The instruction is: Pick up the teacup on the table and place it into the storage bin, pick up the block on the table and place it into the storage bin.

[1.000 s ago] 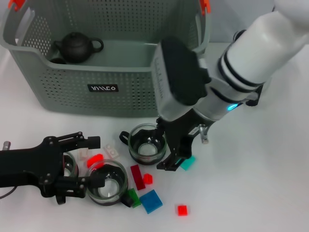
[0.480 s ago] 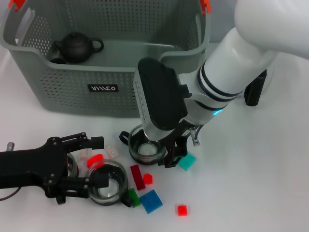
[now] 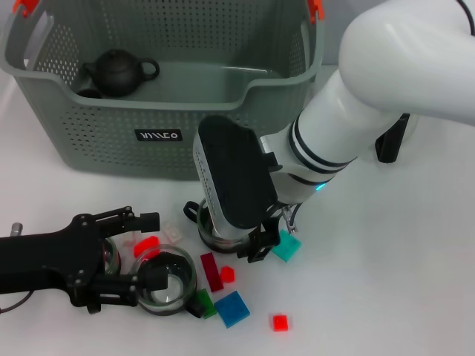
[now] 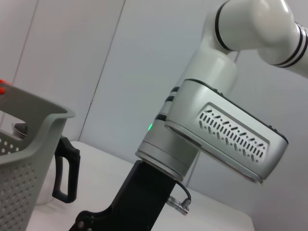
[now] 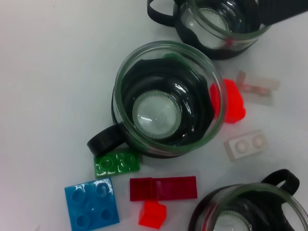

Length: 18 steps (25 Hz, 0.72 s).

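Three glass teacups with black holders stand in front of the storage bin [image 3: 159, 137]. My right arm's wrist covers most of one teacup [image 3: 208, 236], and the right gripper [image 3: 256, 246] is down at that cup's right side, beside a teal block [image 3: 286, 247]. That cup shows at the edge of the right wrist view [image 5: 245, 211]. My left gripper [image 3: 148, 249] is open at the lower left with nothing between its fingers. A red block lies between a second teacup [image 3: 168, 281], also in the right wrist view [image 5: 163, 110], and a third [image 3: 110, 256].
A black teapot [image 3: 117, 72] sits inside the bin. Loose blocks lie near the cups: blue [image 3: 231, 308], green [image 3: 203, 303], dark red [image 3: 211, 271], small red [image 3: 280, 322]. A clear jug with a black handle [image 3: 391, 138] is at the right, behind my right arm.
My right arm has swung left and lower, so its wrist now hides most of the teacup that was in plain sight. The left gripper has barely shifted.
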Motion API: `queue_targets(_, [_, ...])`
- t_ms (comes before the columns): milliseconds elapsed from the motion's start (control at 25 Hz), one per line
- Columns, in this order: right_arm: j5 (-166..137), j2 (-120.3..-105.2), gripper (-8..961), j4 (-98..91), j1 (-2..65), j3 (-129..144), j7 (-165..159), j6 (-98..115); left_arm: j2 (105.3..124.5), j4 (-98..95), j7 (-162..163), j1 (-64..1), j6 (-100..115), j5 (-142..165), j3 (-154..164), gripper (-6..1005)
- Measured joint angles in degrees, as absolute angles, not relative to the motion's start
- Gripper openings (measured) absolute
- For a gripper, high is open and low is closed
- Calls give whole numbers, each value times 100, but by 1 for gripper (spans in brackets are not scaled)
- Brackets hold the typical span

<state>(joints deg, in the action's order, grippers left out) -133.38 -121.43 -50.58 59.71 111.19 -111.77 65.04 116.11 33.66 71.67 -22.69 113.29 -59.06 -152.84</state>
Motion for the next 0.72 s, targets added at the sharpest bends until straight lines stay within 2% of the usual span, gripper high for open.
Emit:
queue_targets(480, [-13104,-12147,778,-4780,5925,11370,-11049,6065,11617,3366,7172,-2245,11329,-5906,-15301,950])
queue_targets(720, [-13100,-12154,542,-4668,5924,11502,-11047,5912,11628,3363,7172,-2241,11301,-5906,-15302,949])
